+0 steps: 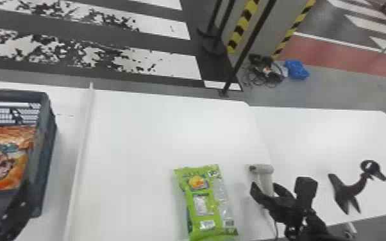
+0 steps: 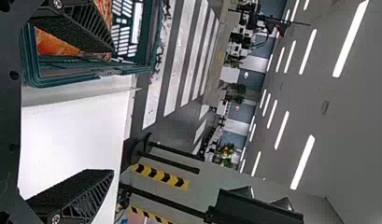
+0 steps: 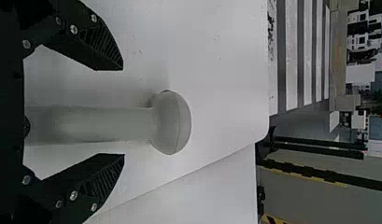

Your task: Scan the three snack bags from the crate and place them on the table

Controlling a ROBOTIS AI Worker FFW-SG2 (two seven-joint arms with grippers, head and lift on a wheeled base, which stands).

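So, starting with your head view: you've got a shiny lime-green plastic snack bag [image 1: 206,205] lying on the smooth white desk [image 1: 144,134], roughly mid-view toward the near side. Off to the left there's a dark grey plastic crate with slatted walls [image 1: 46,128], and a glossy orange printed snack bag [image 1: 3,166] sits inside it. Your left tool [image 1: 22,198] is raised up by the crate's near side. Over on the right, your right tool [image 1: 267,189] is at the light grey handheld scanner [image 1: 261,169], which is to the right of the green bag. Further right you'll spot a curvy black stand with a ring-shaped top [image 1: 349,190].

Your left wrist view has that left tool [image 2: 113,111] spread wide, nothing between its fingers, with the crate and some of the orange bag beside one finger.

Flip to your right wrist view and the right tool [image 3: 123,113] is wide open too. The scanner's handle runs between the fingers, with a gap on each side, so you aren't gripping it.
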